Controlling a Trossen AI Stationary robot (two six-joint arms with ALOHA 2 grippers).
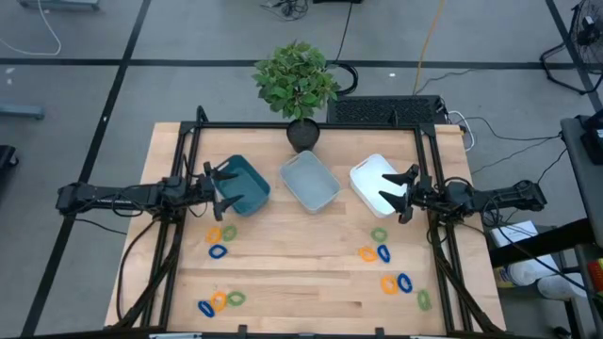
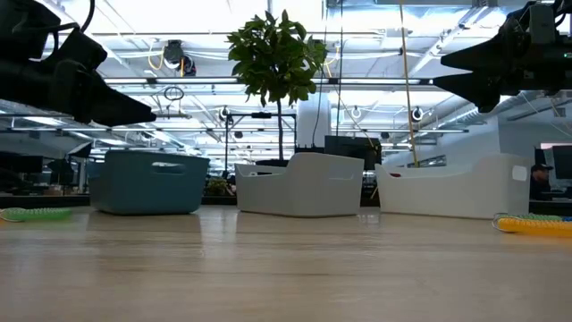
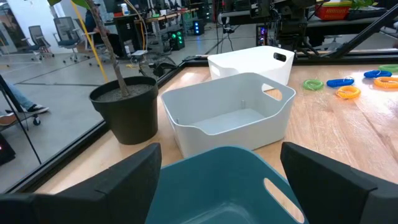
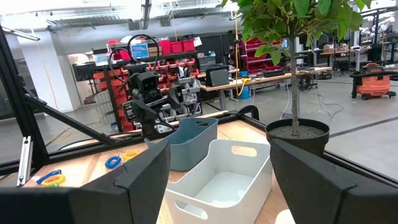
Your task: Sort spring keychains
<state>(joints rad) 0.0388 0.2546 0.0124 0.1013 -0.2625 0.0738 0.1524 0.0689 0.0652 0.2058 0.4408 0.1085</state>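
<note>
**Sorting stage: no keychain yet collected**

Spring keychains (image 1: 222,236) lie loose on the table (image 1: 301,254) in four clusters: two on the left side, two on the right, all on the near half, well apart from the bins. Blue, orange and green coils are mixed in each cluster. Teal bin (image 1: 241,185), grey-blue bin (image 1: 310,181) and white bin (image 1: 377,183) stand in a row at the far side; those whose interiors show appear empty.

Left gripper (image 1: 222,188) hangs above the teal bin, jaws spread, carrying nothing. Right gripper (image 1: 399,191) hangs above the white bin, jaws likewise spread and unloaded.

Judgement: sorting has not visibly begun. The next move calls for either arm to travel toward its nearest cluster, descend, and close on a single coil without catching neighbours lying just beside it.
</note>
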